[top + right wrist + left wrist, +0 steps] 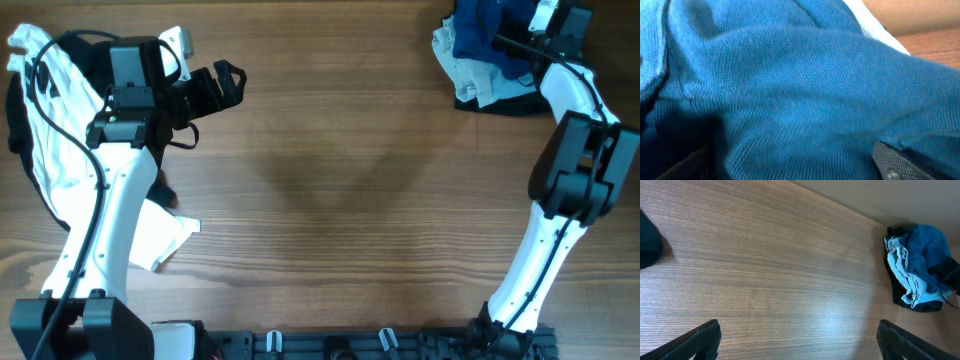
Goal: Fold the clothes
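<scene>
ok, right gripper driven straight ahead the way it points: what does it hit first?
The blue shirt, topmost on the clothes pile. It fills the right wrist view just beyond the open right gripper, so contact looks close, though depth is unclear.

knitted blue shirt [790, 100], matt wooden table [330, 180]
</scene>
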### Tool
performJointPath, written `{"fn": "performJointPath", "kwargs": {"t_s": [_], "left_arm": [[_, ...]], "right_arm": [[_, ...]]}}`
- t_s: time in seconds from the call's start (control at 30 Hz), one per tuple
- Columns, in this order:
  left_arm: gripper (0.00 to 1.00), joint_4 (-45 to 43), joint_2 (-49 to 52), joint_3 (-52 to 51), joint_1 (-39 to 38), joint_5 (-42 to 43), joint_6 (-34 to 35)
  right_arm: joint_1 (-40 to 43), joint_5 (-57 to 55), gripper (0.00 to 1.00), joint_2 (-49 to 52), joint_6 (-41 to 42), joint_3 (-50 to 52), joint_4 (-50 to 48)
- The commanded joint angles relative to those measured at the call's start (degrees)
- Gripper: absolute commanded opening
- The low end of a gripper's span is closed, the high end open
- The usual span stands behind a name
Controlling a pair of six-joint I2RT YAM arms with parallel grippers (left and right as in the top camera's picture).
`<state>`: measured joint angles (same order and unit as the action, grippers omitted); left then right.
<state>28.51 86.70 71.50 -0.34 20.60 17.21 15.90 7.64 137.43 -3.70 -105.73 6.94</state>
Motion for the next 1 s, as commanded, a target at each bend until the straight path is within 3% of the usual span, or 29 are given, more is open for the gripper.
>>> {"fn": "performJointPath", "kwargs": {"t_s": [0.0,0.27,0.47,0.83,0.97], "left_arm": [[1.00,-0.15,0.44,-0.24,0.20,-0.76,-0.31],[1.00,-0.15,0.44,-0.24,0.20,-0.76,-0.31],[1.00,-0.15,0.44,-0.24,0.20,-0.76,-0.31],[1.00,-0.15,0.44,-0.24,0.20,-0.76,-0.31],[1.00,-0.13,0.44,-0.24,0.20,-0.76,-0.31]], "right_arm": [[0.52,-2.12,0.99,-9.86,-1.38,3.19,4.92],[0.39,1.90,1.00,-46.49,-1.53,3.19,20.65],[0.39,4.46,1.00,-61.46,0.85,3.21,23.21],[0.42,4.46,1.00,-64.98,0.83,3.34,24.68],[0.11,4.42,1.00,-65.02,0.79,3.48,34.47]]}}
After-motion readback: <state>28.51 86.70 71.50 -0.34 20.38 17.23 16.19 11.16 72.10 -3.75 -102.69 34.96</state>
